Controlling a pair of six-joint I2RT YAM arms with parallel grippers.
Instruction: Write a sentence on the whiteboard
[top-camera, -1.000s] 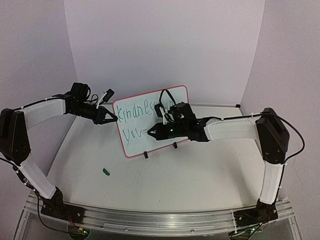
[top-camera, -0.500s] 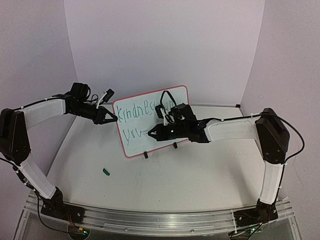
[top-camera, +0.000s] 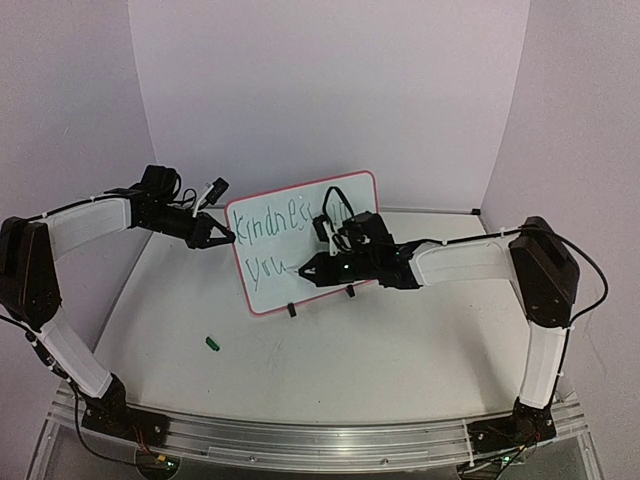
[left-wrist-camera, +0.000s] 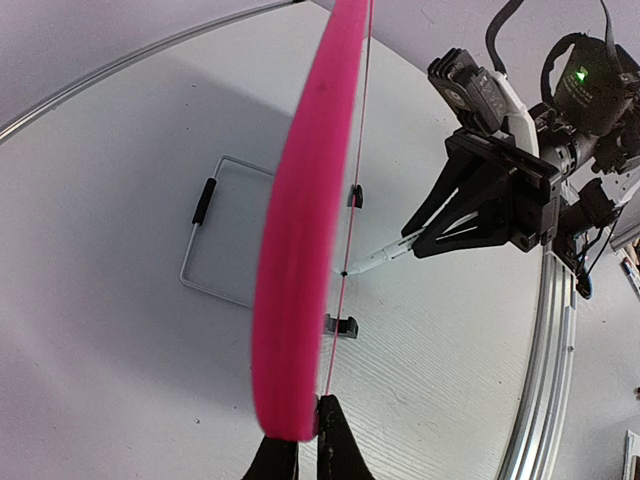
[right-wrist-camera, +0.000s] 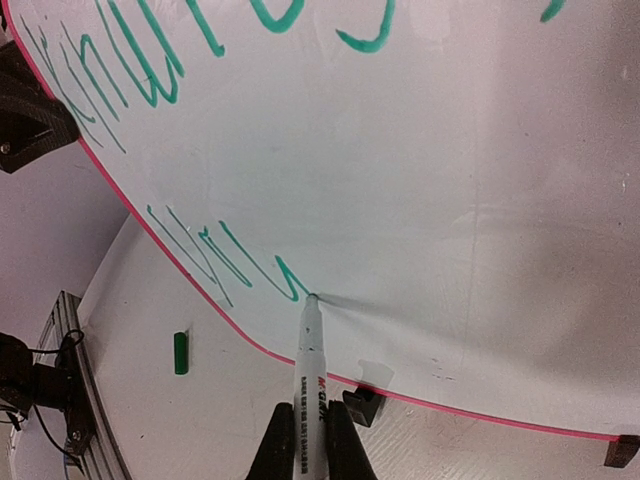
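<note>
The whiteboard (top-camera: 300, 290) stands upright on the table, red-framed, on two small black feet. The sentence (top-camera: 268, 226) is green lettering in two rows, with the lower row (top-camera: 266, 267) short; it also shows close up in the right wrist view (right-wrist-camera: 150, 70). My left gripper (top-camera: 228, 238) is shut on the board's left edge; in the left wrist view the pink frame (left-wrist-camera: 300, 260) runs edge-on from my left gripper (left-wrist-camera: 303, 440). My right gripper (right-wrist-camera: 312, 440) is shut on a white marker (right-wrist-camera: 308, 370), its tip touching the board at the end of the lower row. It also shows from above (top-camera: 305, 269).
A small green marker cap (top-camera: 211, 343) lies on the table in front of the board's left side; it also shows in the right wrist view (right-wrist-camera: 180, 353). The board's wire stand (left-wrist-camera: 215, 240) sits behind it. Purple walls enclose the table on three sides.
My right gripper has moved a little to the right along the lower row with the marker, and more green lettering shows there. The left arm and the board have not moved.
</note>
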